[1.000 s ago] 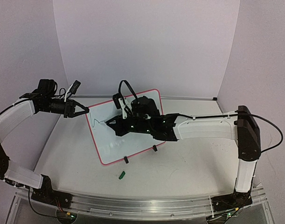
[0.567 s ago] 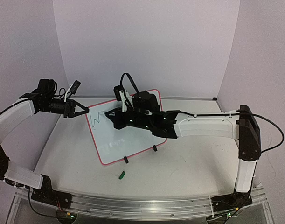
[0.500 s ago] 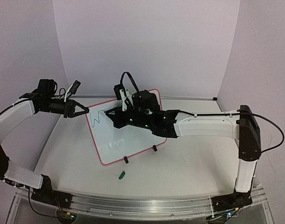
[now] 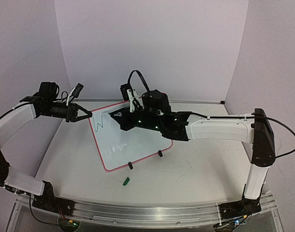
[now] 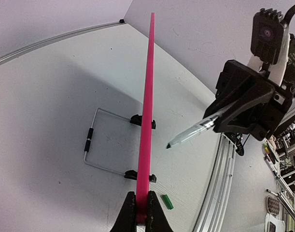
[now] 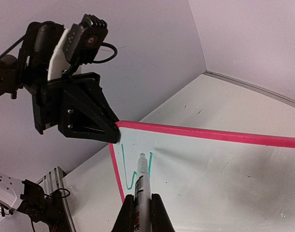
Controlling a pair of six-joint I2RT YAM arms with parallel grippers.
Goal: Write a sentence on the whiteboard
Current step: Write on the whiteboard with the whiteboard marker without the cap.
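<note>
The whiteboard point(image 4: 133, 142), white with a pink-red frame, stands tilted on two black clip feet. My left gripper point(image 4: 91, 115) is shut on its upper left corner; in the left wrist view the board point(image 5: 147, 111) is edge-on between those jaws point(image 5: 142, 195). My right gripper point(image 6: 142, 198) is shut on a marker point(image 6: 141, 181) whose tip points at the board's upper left area point(image 6: 224, 169). Of the sentence, only a green "W" point(image 6: 124, 166) shows, near that corner point(image 4: 101, 121). Whether the tip touches the board is unclear.
A small green marker cap point(image 4: 126, 181) lies on the table in front of the board, also in the left wrist view point(image 5: 166, 201). A wire stand point(image 5: 89, 145) sits behind the board. The metal rail point(image 4: 137, 212) runs along the near table edge.
My right gripper carried the marker up toward the board's upper left corner. The single green stroke has grown into a "W". My left gripper has stayed on the corner.
</note>
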